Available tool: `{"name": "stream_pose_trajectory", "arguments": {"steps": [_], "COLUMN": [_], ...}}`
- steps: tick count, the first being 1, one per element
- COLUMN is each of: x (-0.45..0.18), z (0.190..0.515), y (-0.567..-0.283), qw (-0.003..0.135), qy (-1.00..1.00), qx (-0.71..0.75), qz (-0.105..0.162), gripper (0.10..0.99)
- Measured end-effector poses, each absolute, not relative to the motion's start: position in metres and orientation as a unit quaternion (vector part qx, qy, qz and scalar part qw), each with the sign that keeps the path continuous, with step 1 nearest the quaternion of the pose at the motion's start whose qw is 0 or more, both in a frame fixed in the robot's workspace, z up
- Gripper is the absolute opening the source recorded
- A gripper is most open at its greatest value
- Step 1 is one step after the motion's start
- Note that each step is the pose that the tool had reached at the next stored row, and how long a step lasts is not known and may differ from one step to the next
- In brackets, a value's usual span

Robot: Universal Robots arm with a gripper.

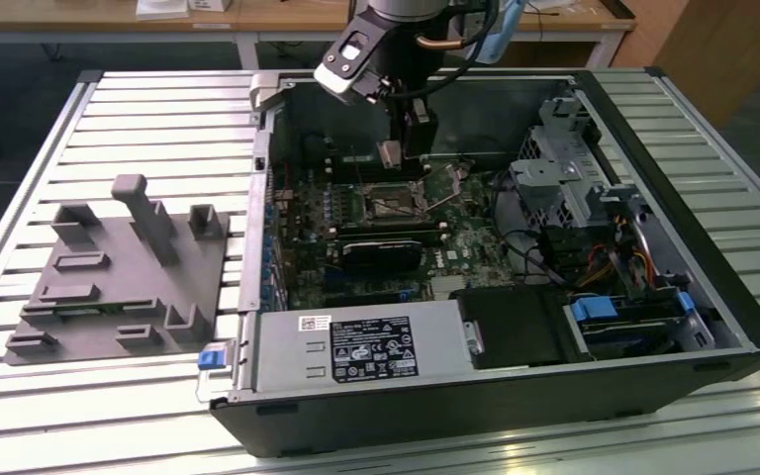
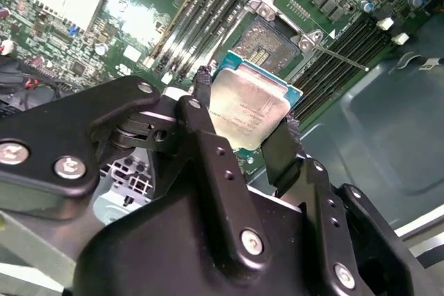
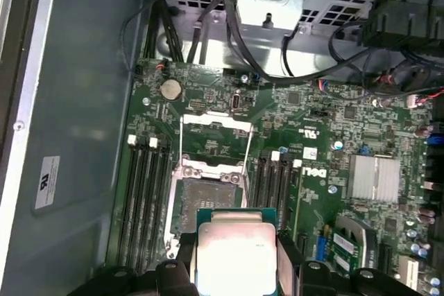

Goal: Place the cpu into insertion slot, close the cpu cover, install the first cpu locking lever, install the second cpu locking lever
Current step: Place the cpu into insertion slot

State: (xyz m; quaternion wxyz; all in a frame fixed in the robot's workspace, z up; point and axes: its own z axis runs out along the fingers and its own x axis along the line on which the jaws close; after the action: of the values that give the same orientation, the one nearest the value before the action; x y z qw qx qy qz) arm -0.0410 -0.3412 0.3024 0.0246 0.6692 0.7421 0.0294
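My gripper (image 2: 246, 105) is shut on the cpu (image 2: 250, 102), a flat square chip with a dull silver top, clamped by its edges between the two black fingers (image 2: 281, 147). In the exterior view the gripper (image 1: 400, 148) hangs inside the open computer case, above the insertion slot (image 1: 391, 203) and toward the back wall. In the first wrist view the cpu (image 3: 234, 251) is held apart from the uncovered insertion slot (image 3: 208, 195). The cpu cover (image 3: 216, 120) is swung open beyond the slot, with board showing through its window. A thin locking lever (image 2: 340, 57) sticks out beside the slot (image 2: 267, 43).
Long black memory slots (image 3: 146, 192) flank the socket on both sides. A black card (image 1: 383, 247) lies in front of the socket, a drive cage (image 1: 558, 183) and cables at the exterior view's right. A grey fixture (image 1: 116, 267) sits on the slatted table outside the case.
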Motion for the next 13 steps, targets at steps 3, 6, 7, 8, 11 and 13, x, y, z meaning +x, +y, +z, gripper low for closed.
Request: {"name": "stream_pose_trajectory", "arguments": {"steps": [3, 6, 7, 8, 11, 13], "x": [-0.040, -0.040, -0.040, -0.040, -0.040, -0.040], "z": [0.300, 0.297, 0.297, 0.296, 0.294, 0.291], "y": [-0.334, -0.332, -0.332, -0.331, -0.330, -0.330], "qw": [0.025, 0.026, 0.028, 0.030, 0.033, 0.034], "qy": [0.742, 0.742, 0.741, 0.741, 0.738, 0.731], "qx": [0.669, 0.670, 0.670, 0.670, 0.673, 0.680], "qz": [0.029, 0.030, 0.032, 0.034, 0.036, 0.036], "gripper": [0.541, 0.541, 0.541, 0.541, 0.541, 0.541]}}
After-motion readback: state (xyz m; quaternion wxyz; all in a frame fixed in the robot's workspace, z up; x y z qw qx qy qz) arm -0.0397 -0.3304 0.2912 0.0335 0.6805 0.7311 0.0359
